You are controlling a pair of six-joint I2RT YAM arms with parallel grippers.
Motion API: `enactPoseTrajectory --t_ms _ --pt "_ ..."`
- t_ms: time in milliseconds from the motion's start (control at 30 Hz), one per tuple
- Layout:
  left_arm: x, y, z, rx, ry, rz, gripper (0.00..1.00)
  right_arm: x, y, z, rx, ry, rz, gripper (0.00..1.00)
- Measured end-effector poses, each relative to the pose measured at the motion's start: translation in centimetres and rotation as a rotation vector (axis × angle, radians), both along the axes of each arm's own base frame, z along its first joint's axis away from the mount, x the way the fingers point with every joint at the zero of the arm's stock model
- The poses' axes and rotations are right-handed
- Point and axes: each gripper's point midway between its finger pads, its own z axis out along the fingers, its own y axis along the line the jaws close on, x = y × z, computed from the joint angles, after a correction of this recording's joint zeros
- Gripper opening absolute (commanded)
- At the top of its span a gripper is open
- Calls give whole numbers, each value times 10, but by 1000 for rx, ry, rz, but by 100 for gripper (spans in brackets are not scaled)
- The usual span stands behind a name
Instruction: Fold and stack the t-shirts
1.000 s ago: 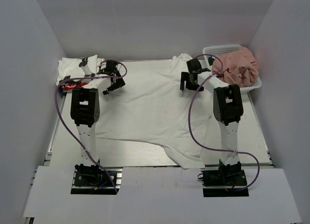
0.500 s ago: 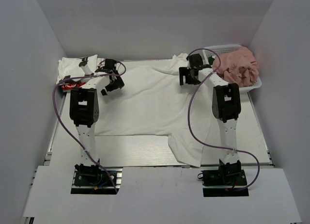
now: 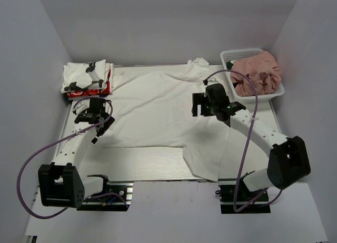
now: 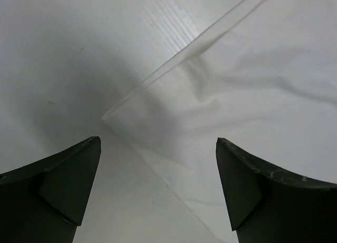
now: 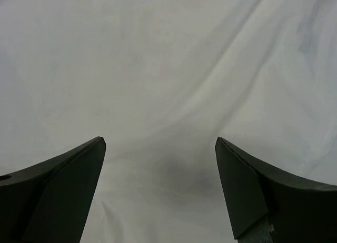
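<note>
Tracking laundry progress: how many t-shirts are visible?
4: white t-shirt spread on the table, pink t-shirt in the basket, patched t-shirt atop red t-shirt far left. More may be hidden.

matt cloth, sheened worktop
the large white cloth t-shirt (image 3: 158, 106) is matt and softly creased; the pale ribbed worktop (image 3: 142, 164) under it shows a slight sheen.

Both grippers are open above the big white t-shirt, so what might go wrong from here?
1. The left gripper hangs open right over the white t-shirt at its thin edge. Closing there may catch only the table, or a layer that slips out.
2. The shirt's near right sleeve lies spread out toward the table's near edge, so folding without tucking it in would likely leave it sticking out.
3. The right gripper is over mid-cloth, where a pinch may bunch the fabric.
</note>
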Motion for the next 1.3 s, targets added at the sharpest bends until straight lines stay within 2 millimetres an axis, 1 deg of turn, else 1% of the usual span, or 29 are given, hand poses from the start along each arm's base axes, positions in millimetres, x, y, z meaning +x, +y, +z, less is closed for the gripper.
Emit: enactPoseTrajectory --t_ms 100,133,200,233,267,333,400,433,500,533,567,600,633,700,733,833,1033,1167,1233,1267,1300 --pt "-15 5 -18 -13 33 50 94 -36 -11 -25 -8 67 -26 90" --pt "-18 5 -23 -18 36 56 94 -48 -15 -32 -11 91 -32 90" --pt "-24 5 -34 -26 37 65 91 -70 -21 -40 -14 117 -38 90" --pt "-27 6 -41 -26 44 70 91 -80 -25 -42 -14 127 -39 90" --pt "-31 6 -47 -26 55 74 88 -88 -28 -41 -10 133 -44 90" --pt "-35 9 -59 -24 82 89 83 -98 -32 -39 0 132 -49 90" --pt "-34 11 -70 -21 98 103 83 -106 -36 -39 14 134 -54 90" --pt "-33 13 -75 -20 105 110 77 -113 -40 -43 14 145 -55 90" --pt "-31 14 -86 -23 120 122 69 -123 -45 -49 7 172 -63 90" --pt "-31 15 -90 -25 128 125 60 -130 -48 -55 -1 197 -67 90" --pt "-31 16 -94 -23 133 126 56 -136 -50 -59 -9 220 -70 90" --pt "-30 17 -95 -19 133 131 52 -142 -52 -63 -14 241 -73 90" --pt "-28 17 -94 -20 121 131 40 -149 -53 -67 -20 263 -73 90" --pt "-24 18 -94 -24 100 141 28 -164 -57 -75 -35 311 -73 90" --pt "-23 19 -94 -28 91 148 18 -171 -58 -79 -43 335 -71 90" --pt "-21 17 -94 -43 62 159 1 -189 -57 -83 -64 386 -45 90" --pt "-22 17 -93 -51 44 166 0 -222 -45 -96 -128 471 64 90" --pt "-27 16 -94 -55 41 168 0 -249 -40 -111 -180 531 153 90" --pt "-30 16 -93 -59 41 171 0 -259 -39 -119 -199 554 183 89" --pt "-32 15 -93 -60 44 171 0 -263 -39 -124 -212 567 195 87" --pt "-34 15 -94 -62 49 171 0 -266 -39 -129 -225 577 203 78"
